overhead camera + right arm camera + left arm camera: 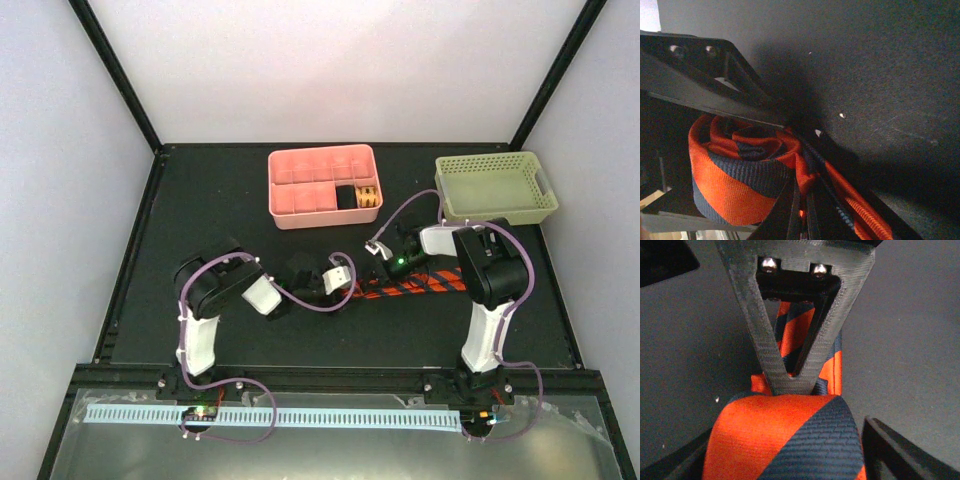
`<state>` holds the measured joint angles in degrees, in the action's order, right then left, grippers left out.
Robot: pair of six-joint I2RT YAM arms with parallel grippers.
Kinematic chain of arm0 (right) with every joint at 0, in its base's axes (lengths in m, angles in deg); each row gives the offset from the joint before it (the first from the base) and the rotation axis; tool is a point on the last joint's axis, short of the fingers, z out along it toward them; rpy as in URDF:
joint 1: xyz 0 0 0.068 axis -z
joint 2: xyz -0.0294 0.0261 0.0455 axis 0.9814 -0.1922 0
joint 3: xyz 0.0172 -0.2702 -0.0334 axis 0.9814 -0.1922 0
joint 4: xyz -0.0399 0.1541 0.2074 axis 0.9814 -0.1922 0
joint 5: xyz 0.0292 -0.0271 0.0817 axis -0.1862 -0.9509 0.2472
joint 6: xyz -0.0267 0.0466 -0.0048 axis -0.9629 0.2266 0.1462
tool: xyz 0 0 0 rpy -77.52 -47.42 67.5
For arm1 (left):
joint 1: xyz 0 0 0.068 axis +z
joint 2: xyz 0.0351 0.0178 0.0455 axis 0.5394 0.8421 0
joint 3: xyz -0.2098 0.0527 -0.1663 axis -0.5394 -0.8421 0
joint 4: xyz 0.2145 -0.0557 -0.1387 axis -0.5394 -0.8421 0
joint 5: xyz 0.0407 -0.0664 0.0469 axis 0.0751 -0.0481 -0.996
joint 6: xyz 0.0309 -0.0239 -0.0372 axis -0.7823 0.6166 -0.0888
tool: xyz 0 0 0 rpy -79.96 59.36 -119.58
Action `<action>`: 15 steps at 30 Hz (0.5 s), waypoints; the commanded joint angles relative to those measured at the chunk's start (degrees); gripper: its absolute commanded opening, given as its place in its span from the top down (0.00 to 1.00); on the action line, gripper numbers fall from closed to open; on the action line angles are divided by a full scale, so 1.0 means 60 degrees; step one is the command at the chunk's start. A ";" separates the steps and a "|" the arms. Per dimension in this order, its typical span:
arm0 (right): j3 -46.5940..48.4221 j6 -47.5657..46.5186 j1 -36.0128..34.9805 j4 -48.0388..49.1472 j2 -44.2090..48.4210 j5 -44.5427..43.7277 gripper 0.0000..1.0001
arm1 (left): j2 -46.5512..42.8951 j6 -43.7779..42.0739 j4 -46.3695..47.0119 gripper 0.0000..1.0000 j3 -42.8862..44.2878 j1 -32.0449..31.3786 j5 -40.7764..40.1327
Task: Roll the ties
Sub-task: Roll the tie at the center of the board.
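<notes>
The tie, orange-red with navy stripes, lies on the black table right of centre. Its left end is wound into a loose roll. My left gripper has a finger on each side of that roll and holds it. My right gripper is shut, its fingertips meeting in a V on the flat strip just behind the roll. In the right wrist view its fingers pinch the strip where it leaves the roll. The tie's far end runs right under the right arm.
A pink divided tray stands at the back centre with a rolled striped tie and a dark roll in it. A green mesh basket stands at the back right. Purple cables loop off both arms.
</notes>
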<state>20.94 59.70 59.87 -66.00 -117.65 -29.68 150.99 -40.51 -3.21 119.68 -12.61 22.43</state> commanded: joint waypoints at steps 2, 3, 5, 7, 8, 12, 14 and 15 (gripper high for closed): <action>-0.0177 0.0019 -0.0107 0.0226 -0.0246 -0.0813 0.98 | 0.0512 0.0498 0.1812 0.44 0.0099 0.0057 0.0554; -0.0150 0.0000 -0.0107 0.0209 -0.0214 -0.0818 0.98 | 0.0406 0.0400 0.1493 0.48 0.0072 0.0057 0.0392; -0.0082 -0.0051 -0.0058 0.0148 -0.0093 -0.0741 0.94 | 0.0121 -0.0071 0.0483 0.53 0.0082 0.0039 0.0224; -0.0003 -0.0080 0.0060 0.0098 0.0089 -0.0645 0.88 | -0.0202 -0.0563 -0.0629 0.57 0.0134 0.0001 -0.0179; 0.0068 -0.0140 0.0112 0.0007 0.0174 -0.0594 0.85 | -0.0328 -0.0780 -0.1365 0.59 0.0274 -0.0001 -0.0372; 0.0420 -0.0669 0.0285 -0.0733 0.0534 -0.0584 0.66 | -0.0693 -0.1120 -0.3215 0.63 0.0646 -0.0048 -0.1009; 0.0631 -0.1016 0.0472 -0.1145 0.0665 -0.0667 0.63 | -0.0767 -0.1375 -0.3737 0.63 0.0717 -0.0106 -0.1274; 0.0718 -0.1123 0.0596 -0.1322 0.0729 -0.0634 0.61 | -0.0792 -0.1444 -0.3973 0.64 0.0757 -0.0124 -0.1386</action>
<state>22.73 57.25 61.34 -69.26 -115.66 -30.71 147.63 -44.92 -15.19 122.95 -12.81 18.67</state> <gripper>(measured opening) 0.361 0.370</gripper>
